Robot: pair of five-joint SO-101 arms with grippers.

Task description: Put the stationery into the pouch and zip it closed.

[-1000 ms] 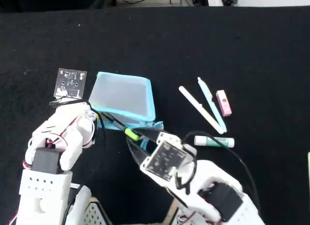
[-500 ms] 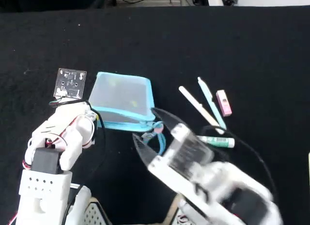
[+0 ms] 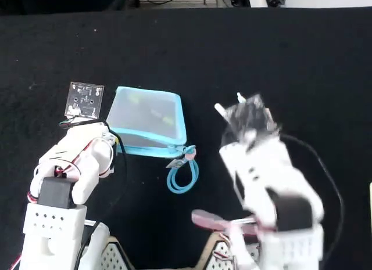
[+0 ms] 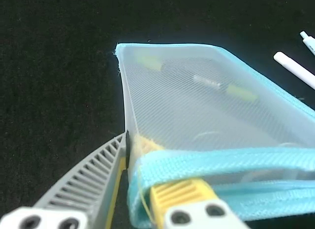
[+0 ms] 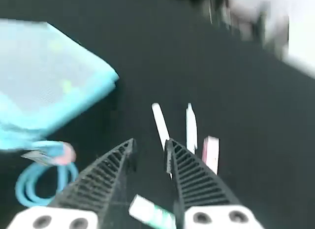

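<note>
Pouch (image 3: 148,122) is pinched at its edge by the left gripper (image 4: 134,152); right gripper (image 5: 149,143), jaws slightly spread and empty, is placed over the white pen (image 5: 160,119), likely to be grasped next.

Right gripper (image 3: 247,113): withdrew from the mouth of the pouch (image 3: 148,122), swung across the worktop (image 3: 290,49), and ended empty, jaws slightly parted, above the white pen (image 5: 160,123) and its neighbours. Green-tipped pen (image 4: 241,93): passed from the pouch mouth to lying inside. Blue cord loop (image 3: 182,176): uncovered when the arm left.
</note>
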